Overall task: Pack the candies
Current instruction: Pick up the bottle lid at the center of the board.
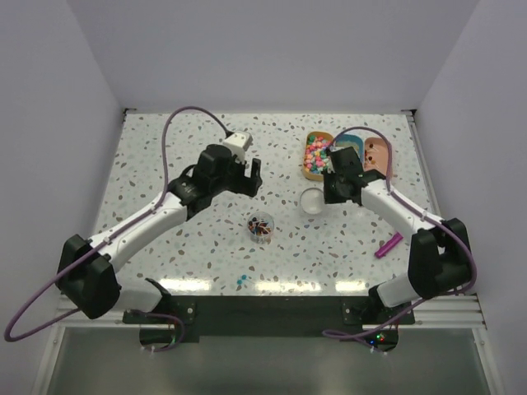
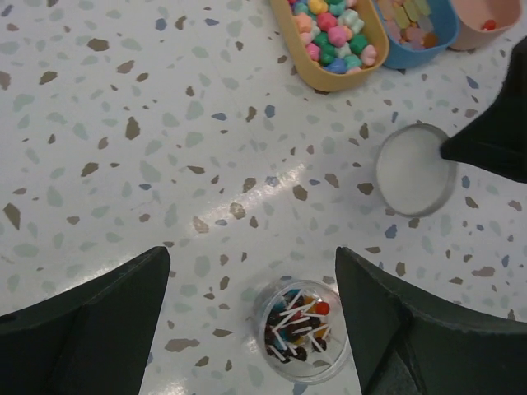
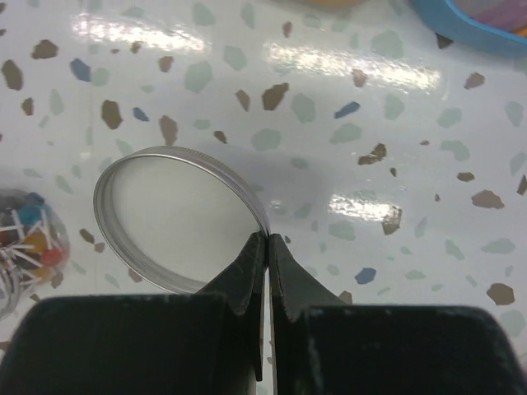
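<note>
Right wrist view has my right gripper [image 3: 268, 240] clenched on the rim of a round metal lid [image 3: 169, 216] that is held above the speckled table [image 3: 370, 107]. At the left edge of that view stands a small clear jar [image 3: 12, 247], uncovered, with the candies [image 3: 29, 239] inside it, dark bits mixed with white and red. My left gripper [image 2: 253, 259] hangs above that jar, fingers spread wide, grasping nothing. Farther back sit a yellow tray [image 2: 325, 80] of bright sweets and a blue tray [image 2: 428, 45]; a purple scoop [image 1: 388, 245] lies near my right arm
</note>
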Robot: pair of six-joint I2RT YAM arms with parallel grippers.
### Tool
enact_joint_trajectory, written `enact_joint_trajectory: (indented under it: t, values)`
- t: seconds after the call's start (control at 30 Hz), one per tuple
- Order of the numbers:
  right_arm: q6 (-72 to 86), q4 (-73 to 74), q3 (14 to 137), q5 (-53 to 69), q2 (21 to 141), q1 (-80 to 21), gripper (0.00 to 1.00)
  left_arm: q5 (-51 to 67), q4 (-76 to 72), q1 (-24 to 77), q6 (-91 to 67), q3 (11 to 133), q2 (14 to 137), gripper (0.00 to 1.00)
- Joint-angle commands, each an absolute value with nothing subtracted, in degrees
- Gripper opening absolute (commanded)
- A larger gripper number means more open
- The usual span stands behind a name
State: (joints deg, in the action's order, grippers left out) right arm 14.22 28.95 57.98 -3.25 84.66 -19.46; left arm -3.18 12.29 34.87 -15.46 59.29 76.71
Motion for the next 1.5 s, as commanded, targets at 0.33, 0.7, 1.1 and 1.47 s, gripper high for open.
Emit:
enact_joint_trajectory:
  t: [0.33, 0.7, 1.1, 1.47]
  values:
    - [19.86, 20.66, 59.24, -2.99, 79.9, -27.95, 0.0, -12.65, 18.1, 49.04, -16.96, 72.77, 90.7, 0.64]
    - [20.65, 19.34, 56.87, -2.55, 79.01, -28.83, 0.0, -13.09, 15.65, 50.19, -20.39, 74.62, 95.71, 0.5]
    - [22.06, 17.14, 55.02, -0.88, 77.87, -28.92, 0.0, -13.71, 13.19, 50.19, -21.97, 74.97, 99.05, 0.37]
    - [22.24, 16.26, 54.32, -0.18, 77.43, -29.18, 0.01, -14.68, 13.18, 50.36, -21.53, 74.97, 99.93, 0.0]
